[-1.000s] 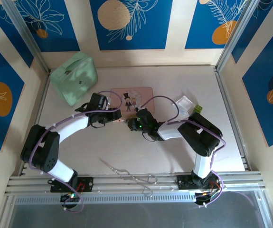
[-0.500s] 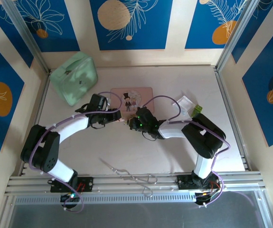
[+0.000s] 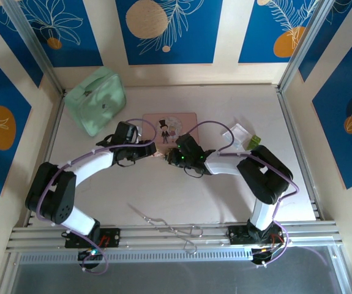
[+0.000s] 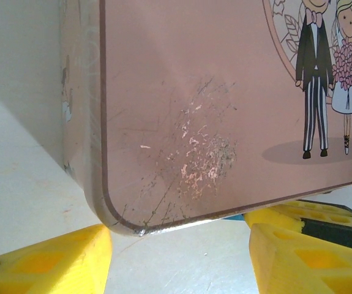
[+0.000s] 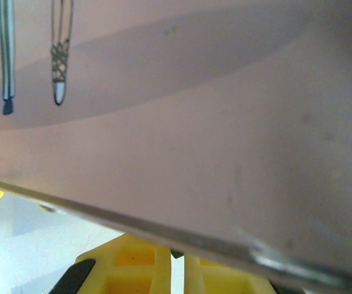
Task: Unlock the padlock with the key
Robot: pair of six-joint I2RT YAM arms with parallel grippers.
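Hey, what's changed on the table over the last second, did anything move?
The right gripper crept slightly toward the pink tin, away from the arm bases, and that arm's elbow swung outward to the right. I can't see that anything was grabbed or let go. The left gripper, the pink tin, the green pouch and the wire tool stayed where they were.

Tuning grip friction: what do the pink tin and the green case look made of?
Pink tin: looks like printed sheet metal with a satin finish. The scratches show bright flecks and the rim edge glints. Green case: probably soft fabric or faux leather, matte, with rounded, slightly sagging corners. Which of the two, I can't tell.
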